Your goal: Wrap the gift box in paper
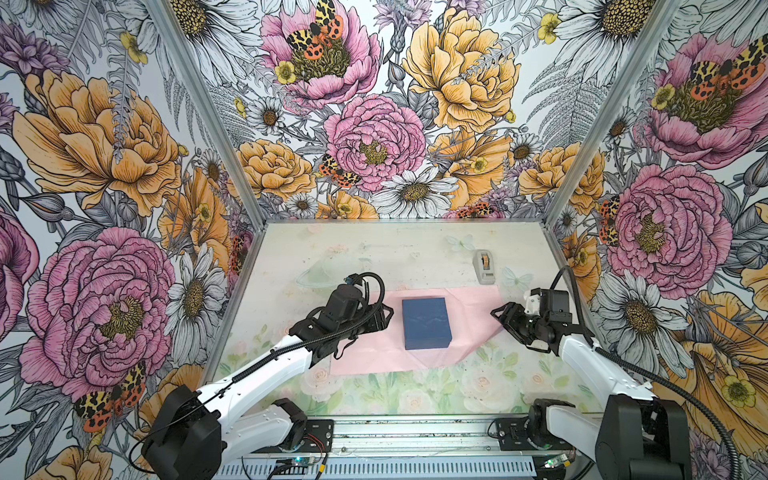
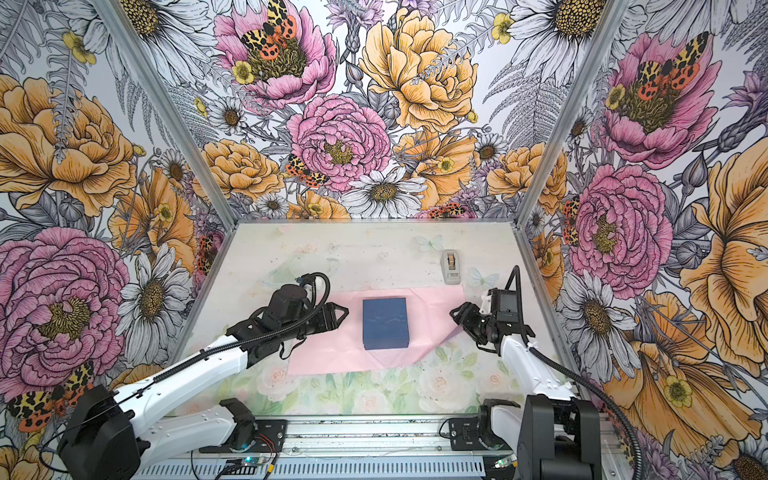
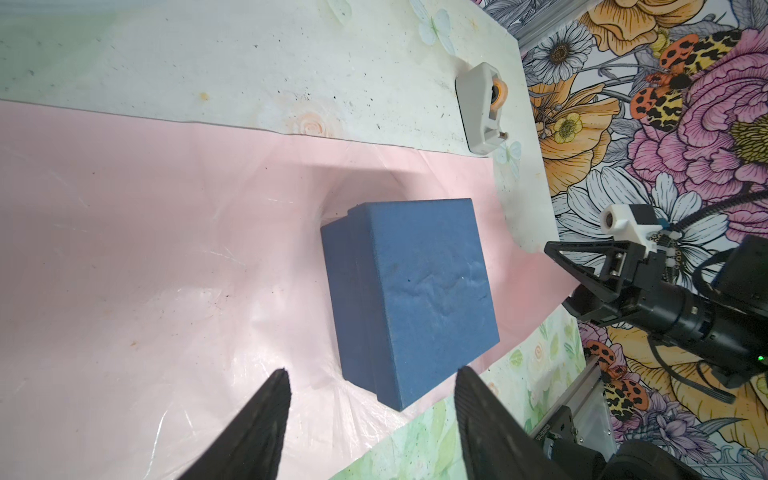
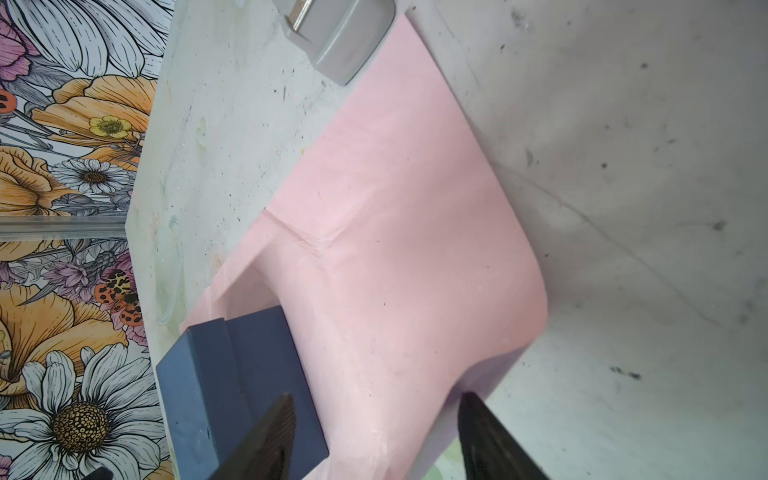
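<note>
First fold: my right gripper [image 4: 376, 397] straddles the lifted edge of the paper [image 1: 374, 353], jaws apart, nothing pinched; left gripper [image 1: 386, 313] hangs open, empty, beside the box [image 1: 426, 322]. Next, I'd pinch and fold over.

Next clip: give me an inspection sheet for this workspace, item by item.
Surface: floral printed table mat, speckled with dark marks.
Job's things: navy gift box, lid on, unwrapped, sits on the pink paper; the sheet's right edge curls up off the mat.
Clutter: grey tape dispenser by the sheet's far right corner.
Grippers: left gripper open, empty, pointing at the box; right gripper open, jaws either side of the raised edge.
Cables: black corrugated hoses loop over each wrist.
Surroundings: flower-print walls on three sides.
</note>
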You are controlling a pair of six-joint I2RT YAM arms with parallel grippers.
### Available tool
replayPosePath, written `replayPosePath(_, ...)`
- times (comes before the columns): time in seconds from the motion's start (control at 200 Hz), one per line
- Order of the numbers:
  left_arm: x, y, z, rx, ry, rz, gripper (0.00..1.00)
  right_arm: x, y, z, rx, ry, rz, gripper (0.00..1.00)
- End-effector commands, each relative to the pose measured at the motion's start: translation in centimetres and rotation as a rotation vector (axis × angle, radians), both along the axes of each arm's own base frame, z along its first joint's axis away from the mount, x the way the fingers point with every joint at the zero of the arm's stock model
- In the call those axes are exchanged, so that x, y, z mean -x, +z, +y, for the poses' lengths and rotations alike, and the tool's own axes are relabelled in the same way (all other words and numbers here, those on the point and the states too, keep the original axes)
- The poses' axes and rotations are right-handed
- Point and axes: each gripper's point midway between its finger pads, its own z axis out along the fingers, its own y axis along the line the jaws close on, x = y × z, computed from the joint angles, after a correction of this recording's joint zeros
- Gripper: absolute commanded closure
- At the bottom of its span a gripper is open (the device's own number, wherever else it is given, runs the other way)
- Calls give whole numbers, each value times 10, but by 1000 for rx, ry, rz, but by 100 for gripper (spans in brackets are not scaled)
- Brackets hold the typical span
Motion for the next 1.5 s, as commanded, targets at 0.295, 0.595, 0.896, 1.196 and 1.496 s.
replayPosePath(0.295, -4, 7, 4, -13, 6, -30, 35, 45, -13, -9, 67, -9, 187, 49)
replayPosePath(0.595, -4, 6, 4, -12, 10, -24, 35, 48, -12, -6, 109, 8, 185, 76)
replayPosePath(0.896, -5, 4, 1, -6, 12, -6, 35, 24, 40, 29, 186, 198, -64, 100)
replayPosePath(1.196, -6, 1, -1, 3, 7, 1, 35, 19, 75, 97, 194, 530, -288, 100)
replayPosePath(1.496, -9, -2, -7, 42, -1, 16, 35, 40, 79, 159, 194, 858, -368, 100)
